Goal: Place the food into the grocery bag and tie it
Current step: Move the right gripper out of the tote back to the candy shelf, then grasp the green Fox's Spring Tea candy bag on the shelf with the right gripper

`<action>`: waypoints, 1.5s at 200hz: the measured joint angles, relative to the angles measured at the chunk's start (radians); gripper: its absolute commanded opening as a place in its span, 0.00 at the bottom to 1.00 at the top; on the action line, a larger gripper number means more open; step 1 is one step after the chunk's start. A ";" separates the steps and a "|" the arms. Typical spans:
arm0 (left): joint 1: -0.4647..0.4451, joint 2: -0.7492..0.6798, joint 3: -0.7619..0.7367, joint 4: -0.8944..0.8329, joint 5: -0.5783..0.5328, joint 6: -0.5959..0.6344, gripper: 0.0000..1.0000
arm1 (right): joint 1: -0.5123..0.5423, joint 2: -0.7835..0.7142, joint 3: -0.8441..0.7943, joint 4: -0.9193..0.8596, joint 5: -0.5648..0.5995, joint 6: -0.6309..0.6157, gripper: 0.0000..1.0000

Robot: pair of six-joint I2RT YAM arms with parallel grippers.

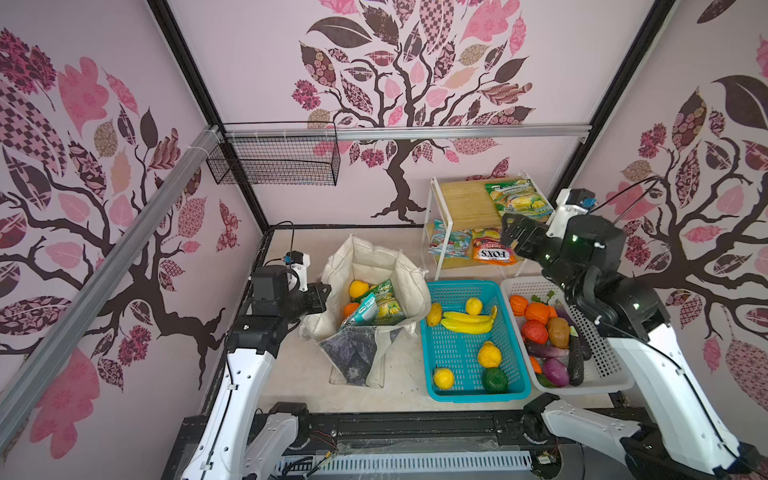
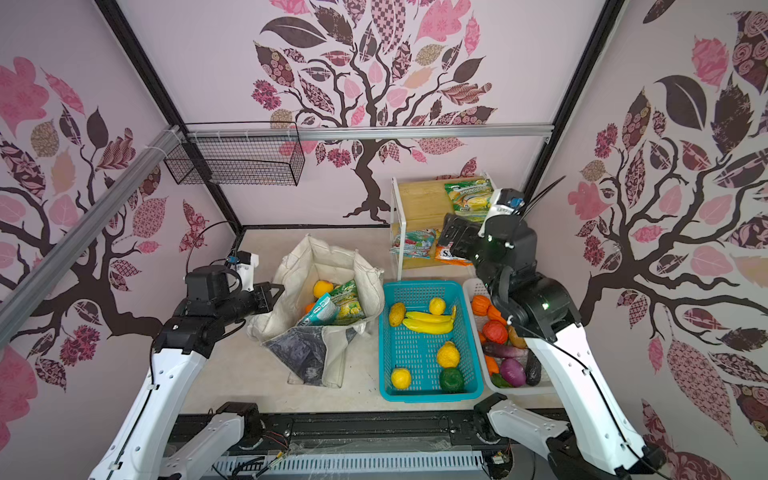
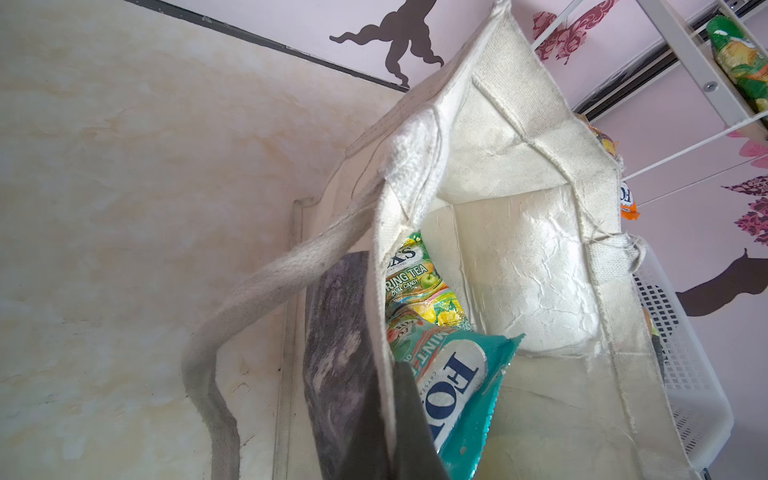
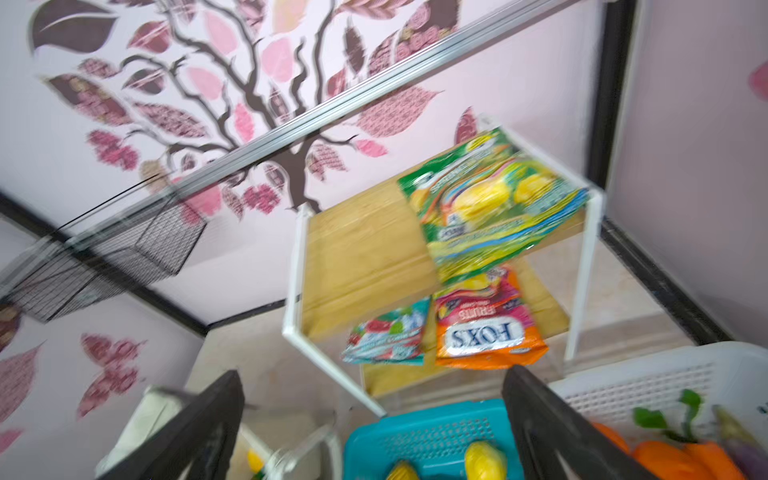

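Observation:
The cream grocery bag [image 1: 376,257] [image 2: 328,259] stands open left of the baskets, its dark painted side toward the front. Inside lie an orange fruit [image 1: 358,289], a green packet [image 1: 386,305] and a teal packet [image 1: 360,316]. My left gripper [image 1: 322,297] [image 2: 274,296] is shut on the bag's left rim. In the left wrist view the bag [image 3: 519,166] wall sits clamped in the left gripper [image 3: 395,419], beside the teal packet [image 3: 453,386]. My right gripper [image 1: 509,237] [image 4: 372,374] hangs open and empty above the baskets, before the shelf. Bananas [image 1: 467,322] lie in the teal basket.
A teal basket [image 1: 457,353] of toy fruit and a white basket [image 1: 602,353] of toy vegetables sit right of the bag. A white-framed shelf [image 1: 461,203] at the back right holds several snack packets. A black wire basket [image 1: 278,160] hangs on the back rail.

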 measured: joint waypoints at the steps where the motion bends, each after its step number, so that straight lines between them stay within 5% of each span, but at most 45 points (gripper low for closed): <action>1: 0.000 0.000 0.000 0.000 0.000 0.000 0.00 | -0.014 0.004 0.002 0.000 -0.012 0.000 1.00; 20: 0.000 0.003 0.000 0.000 0.000 0.000 0.00 | -0.154 0.065 0.006 -0.003 -0.122 -0.015 1.00; 107: 0.000 0.008 0.000 -0.001 -0.027 0.003 0.00 | -0.407 0.203 -0.023 0.093 -0.442 0.055 0.88; 300: 0.000 0.014 0.000 -0.003 -0.045 0.009 0.00 | -0.494 0.264 -0.154 0.307 -0.478 0.174 0.50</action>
